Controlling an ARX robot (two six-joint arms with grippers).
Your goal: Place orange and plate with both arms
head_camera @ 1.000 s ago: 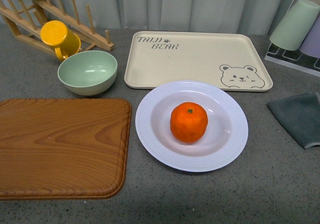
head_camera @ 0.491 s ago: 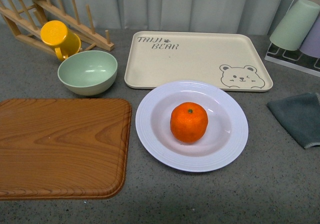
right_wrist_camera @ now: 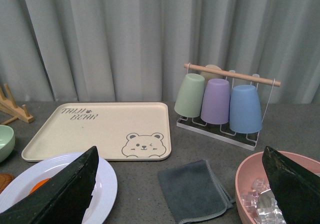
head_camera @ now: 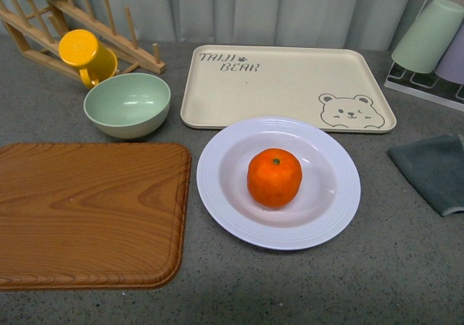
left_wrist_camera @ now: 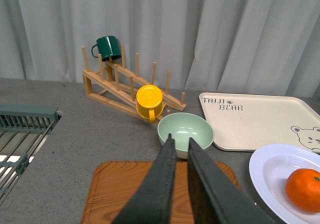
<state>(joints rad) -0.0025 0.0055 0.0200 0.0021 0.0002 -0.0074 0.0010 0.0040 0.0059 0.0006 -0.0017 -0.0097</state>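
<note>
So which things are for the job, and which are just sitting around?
For the job:
- orange, sitting in the plate
- plate

Just lying about:
- green bowl
- bear tray
- wooden board
- yellow mug
- wooden rack
- grey cloth
- hanging cups
- pink bowl

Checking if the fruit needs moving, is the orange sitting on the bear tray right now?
No, the orange sits in the middle of the plate, which lies in front of the bear tray.
</note>
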